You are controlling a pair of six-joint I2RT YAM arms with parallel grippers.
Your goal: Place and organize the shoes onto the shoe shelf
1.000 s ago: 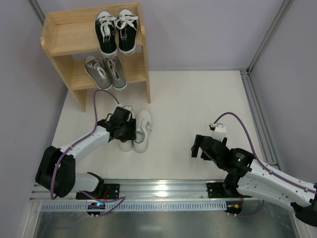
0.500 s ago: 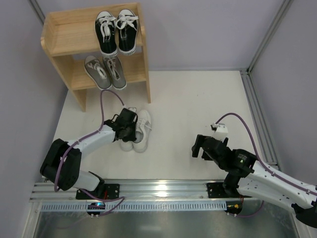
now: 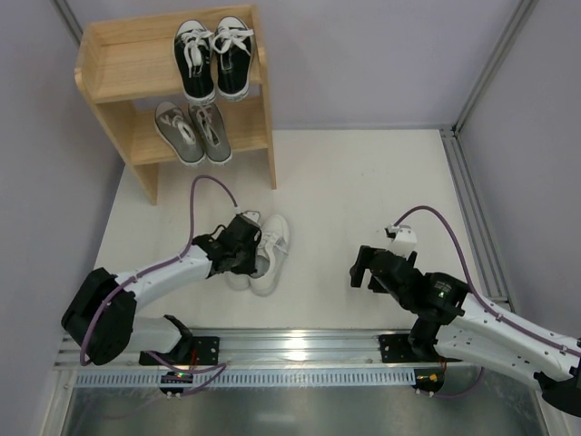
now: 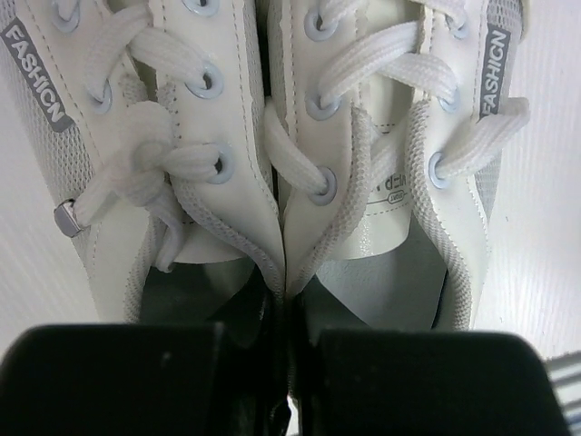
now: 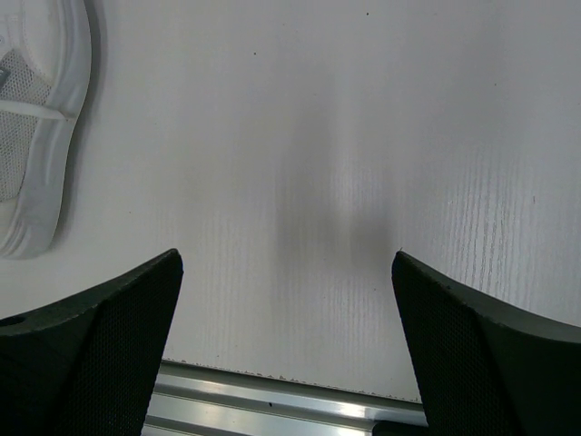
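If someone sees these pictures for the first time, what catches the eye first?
The left gripper pinches together the inner collars of a pair of all-white lace-up sneakers on the white table. Behind them, the light wooden two-tier shoe shelf holds black canvas sneakers on top and grey sneakers below. The right gripper hangs open.

- Bright, even light; glare on the metal rail point(image 3: 295, 354).
- Soft shadow on the desk point(image 5: 472, 136) under my right gripper point(image 5: 286, 261).
- Left gripper point(image 4: 277, 350) blurred, dark; white shoes point(image 4: 227, 173) sharp.

We see a white counter point(image 3: 363, 182): shelf point(image 3: 127, 64) in its far left corner, white shoes point(image 3: 275, 245) toward the near edge.
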